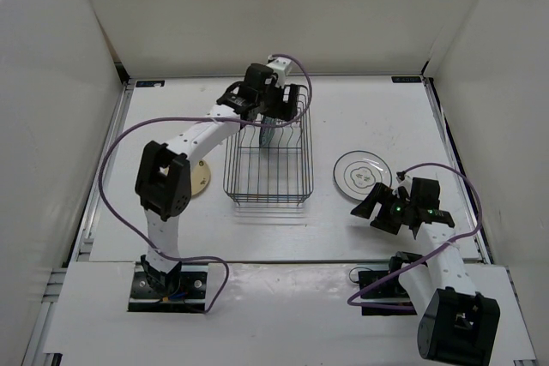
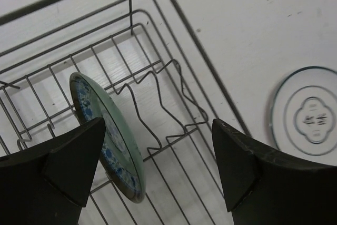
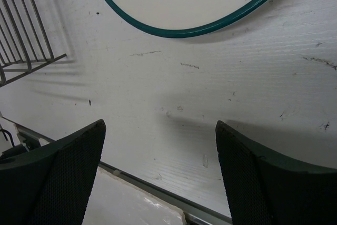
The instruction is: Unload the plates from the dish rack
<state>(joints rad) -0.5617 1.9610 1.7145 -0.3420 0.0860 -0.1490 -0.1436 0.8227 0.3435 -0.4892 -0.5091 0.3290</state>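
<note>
Seen from above, the dish rack (image 1: 268, 165) sits at the centre of the table (image 1: 369, 117), and the left gripper (image 1: 273, 113) hangs over the rack's upper end, hiding most of what lies beneath it. The left wrist view fills that in: the teal plate (image 2: 113, 140) stands on edge, leaning among the divider prongs in the lower left of the frame. The gripper's two fingers (image 2: 68, 167) are spread wide to either side, the left one overlapping the plate's rim, though whether it touches cannot be told. Only the top view shows the tan plate (image 1: 202, 179), lying flat on the table just left of the rack and partly covered by the left arm. The white plate (image 1: 362, 173) lies flat to the right of the rack, well apart from it, and it also shows at the right edge of the left wrist view. The right gripper (image 1: 371, 204) hovers just below that plate. Its wrist camera shows the fingers (image 3: 63, 172) held apart over bare table with nothing between them, the plate's ringed rim across the top of the frame and a corner of the rack in the upper left
</note>
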